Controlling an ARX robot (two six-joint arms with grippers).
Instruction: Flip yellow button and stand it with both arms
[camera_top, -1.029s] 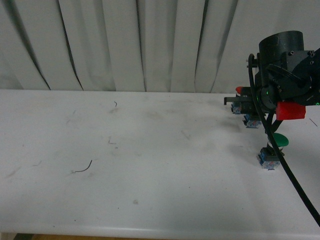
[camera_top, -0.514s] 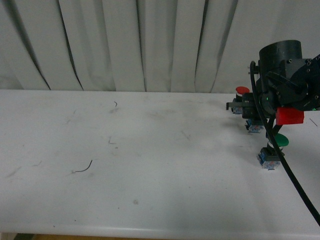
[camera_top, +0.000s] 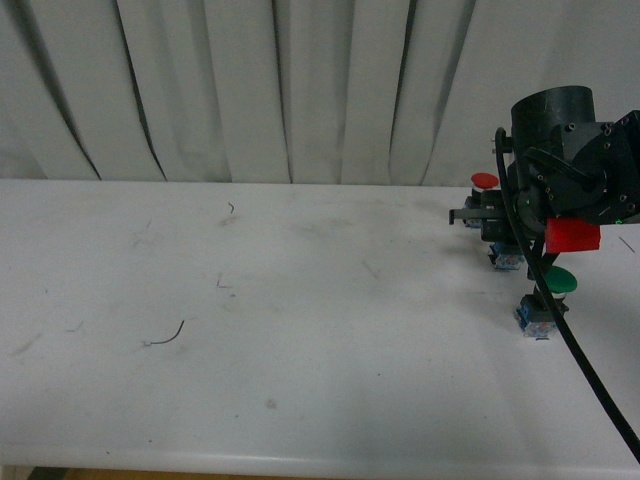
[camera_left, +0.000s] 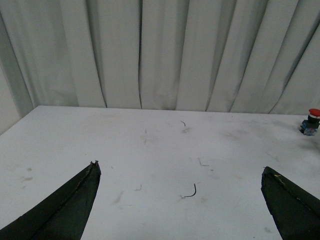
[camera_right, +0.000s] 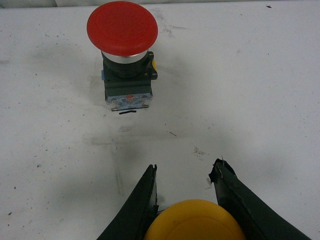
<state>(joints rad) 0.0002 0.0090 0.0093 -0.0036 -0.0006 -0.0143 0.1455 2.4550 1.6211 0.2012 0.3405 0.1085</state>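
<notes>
The yellow button (camera_right: 192, 222) shows in the right wrist view as a yellow-orange cap wedged between the two black fingers. My right gripper (camera_right: 185, 166) is shut on it, and the button's base is hidden under the cap. In the front view the right arm (camera_top: 560, 170) stands at the table's far right. Its gripper (camera_top: 462, 216) points left, and a blue-black block (camera_top: 507, 260) shows just under it. My left gripper (camera_left: 180, 166) is open over bare table with nothing between its fingers; that arm is out of the front view.
A red-capped button (camera_right: 122, 27) stands upright just ahead of the right gripper, also seen as the red button (camera_top: 485, 181) and red button (camera_left: 312, 120). A green-capped button (camera_top: 558, 281) stands nearer, by the right arm's cable (camera_top: 590, 370). White curtain at the back; table's front edge (camera_top: 300, 462).
The right arm has sunk a little with the yellow button held. The red cap behind the gripper is more uncovered than a second ago.
</notes>
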